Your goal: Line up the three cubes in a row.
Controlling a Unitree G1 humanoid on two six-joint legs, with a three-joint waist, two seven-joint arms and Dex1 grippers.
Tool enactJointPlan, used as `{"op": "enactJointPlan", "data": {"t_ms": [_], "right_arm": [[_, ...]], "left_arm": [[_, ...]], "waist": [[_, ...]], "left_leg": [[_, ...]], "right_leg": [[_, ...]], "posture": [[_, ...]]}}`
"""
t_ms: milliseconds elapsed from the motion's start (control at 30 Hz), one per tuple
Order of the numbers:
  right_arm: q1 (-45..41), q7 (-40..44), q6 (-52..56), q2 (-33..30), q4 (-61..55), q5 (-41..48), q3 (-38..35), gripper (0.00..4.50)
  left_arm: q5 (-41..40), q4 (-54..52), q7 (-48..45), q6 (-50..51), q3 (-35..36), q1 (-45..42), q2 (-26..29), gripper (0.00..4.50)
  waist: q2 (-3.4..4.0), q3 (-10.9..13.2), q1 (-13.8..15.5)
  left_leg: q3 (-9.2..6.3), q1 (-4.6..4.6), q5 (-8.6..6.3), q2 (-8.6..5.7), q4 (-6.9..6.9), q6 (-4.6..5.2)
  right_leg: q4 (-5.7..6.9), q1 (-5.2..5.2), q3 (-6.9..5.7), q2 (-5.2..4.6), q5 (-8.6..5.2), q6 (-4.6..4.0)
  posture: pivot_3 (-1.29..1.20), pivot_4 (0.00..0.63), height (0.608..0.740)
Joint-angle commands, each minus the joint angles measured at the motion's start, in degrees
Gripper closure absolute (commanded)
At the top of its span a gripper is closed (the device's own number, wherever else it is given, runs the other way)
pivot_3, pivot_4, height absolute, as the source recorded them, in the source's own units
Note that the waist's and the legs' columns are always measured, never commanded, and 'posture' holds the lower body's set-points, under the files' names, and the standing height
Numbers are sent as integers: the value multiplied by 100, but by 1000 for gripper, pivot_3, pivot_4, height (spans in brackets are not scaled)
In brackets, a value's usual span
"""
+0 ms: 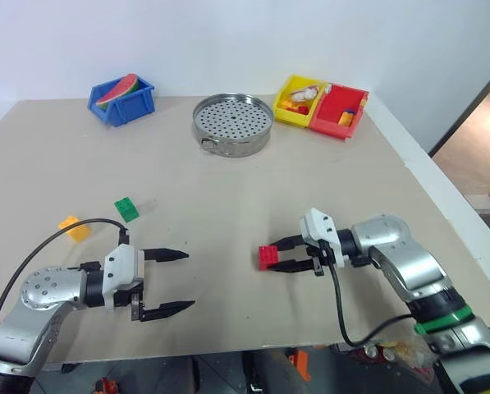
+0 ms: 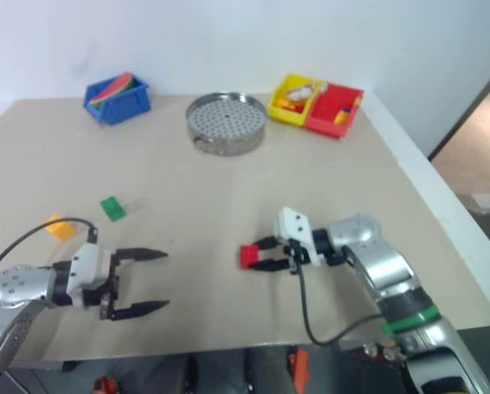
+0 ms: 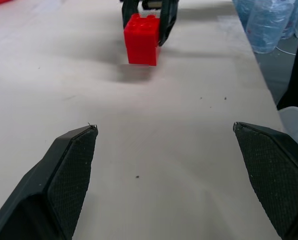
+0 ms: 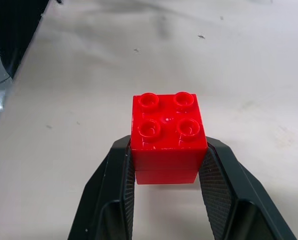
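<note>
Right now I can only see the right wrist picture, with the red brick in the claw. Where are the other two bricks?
Observer: The green cube lies on the table over on the robot's left side, and the orange-yellow cube sits a little further left, apart from it.
Operator: Is the other claw holding one?
Observer: No, the left claw is wide open with nothing between its fingers.
Operator: Is my red brick up in the air?
Observer: Yes, the left wrist picture shows the red cube in the right claw, lifted a bit, with its shadow on the table underneath.
</note>
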Motion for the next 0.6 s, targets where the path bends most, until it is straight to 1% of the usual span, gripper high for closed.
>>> {"op": "enactJointPlan", "data": {"t_ms": [33, 233, 433, 600], "right_arm": [[-508, 214, -377, 214, 697, -189, 31, 3230], [-933, 240, -440, 640, 1358, -309, -21, 3230], [-1017, 320, -542, 785, 1553, -434, -17, 3230], [-1069, 395, -841, 847, 1844, -590, 19, 3230]], "left_arm": [[36, -39, 108, -112, 151, -49, -25, 0], [78, -184, 226, -128, 118, 62, -46, 0], [110, -208, 279, -146, 72, 56, -69, 0], [115, -175, 262, -161, 51, 9, -70, 0]], "waist": [[0, 0, 0], [0, 0, 0], [1, 0, 1], [1, 0, 1]], "left_leg": [[1, 1, 0, 1, 0, 0], [-1, -2, -1, 5, 0, 1], [1, -1, -1, 5, 0, 1], [1, 1, -1, 6, 0, 1]], "right_leg": [[0, 0, 0, 1, 1, 0], [0, -1, 0, 3, 2, -4], [1, -1, 0, 2, 5, -5], [5, -1, 0, 5, 6, -7]], "posture": [[0, 150, 740], [0, 150, 740], [0, 150, 740], [0, 150, 740]]}}
